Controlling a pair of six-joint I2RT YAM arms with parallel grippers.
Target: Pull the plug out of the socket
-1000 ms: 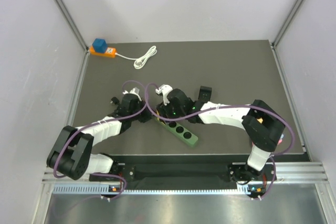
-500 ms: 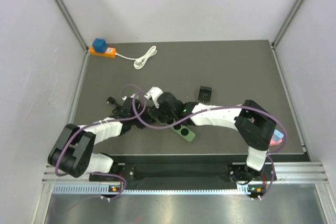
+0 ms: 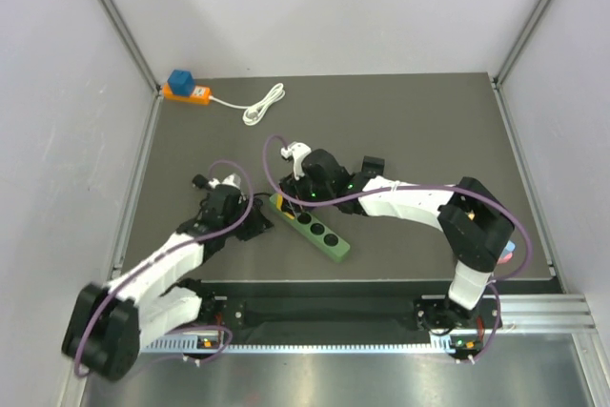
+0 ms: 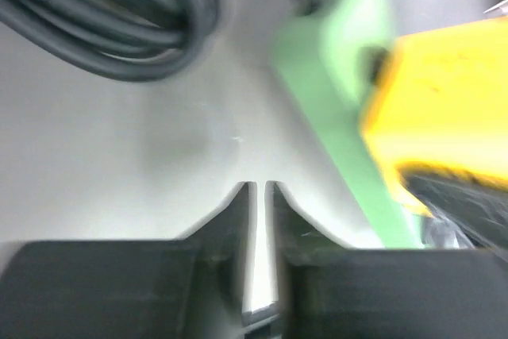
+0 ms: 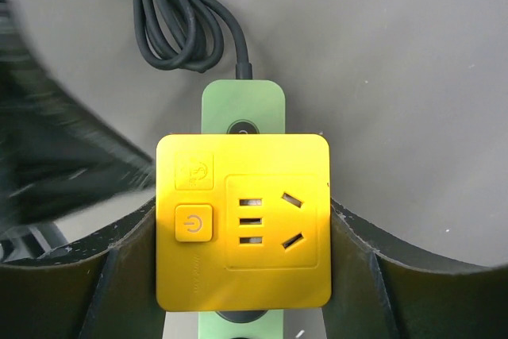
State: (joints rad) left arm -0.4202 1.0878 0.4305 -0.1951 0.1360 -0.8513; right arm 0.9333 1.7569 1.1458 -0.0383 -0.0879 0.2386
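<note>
1. The right gripper point(image 5: 242, 275) squeezes the yellow plug point(image 5: 242, 220), stuck in the green power strip's point(image 5: 242, 105) end.
2. The left gripper point(image 4: 258, 196) is pinched together, holding nothing.
3. Next, I think: grip the strip with the left gripper to hold it while the right pulls the plug.

I work in a robotics lab test cell. Plain white panels point(image 3: 334, 7) wall in my dark desk point(image 3: 429, 131) on three sides, held by bare aluminium posts point(image 3: 112, 11). My two arms point(image 3: 400, 202) rise from a metal rail point(image 3: 543, 312) at its near edge, beside a slotted cable duct point(image 3: 315, 343).
</note>
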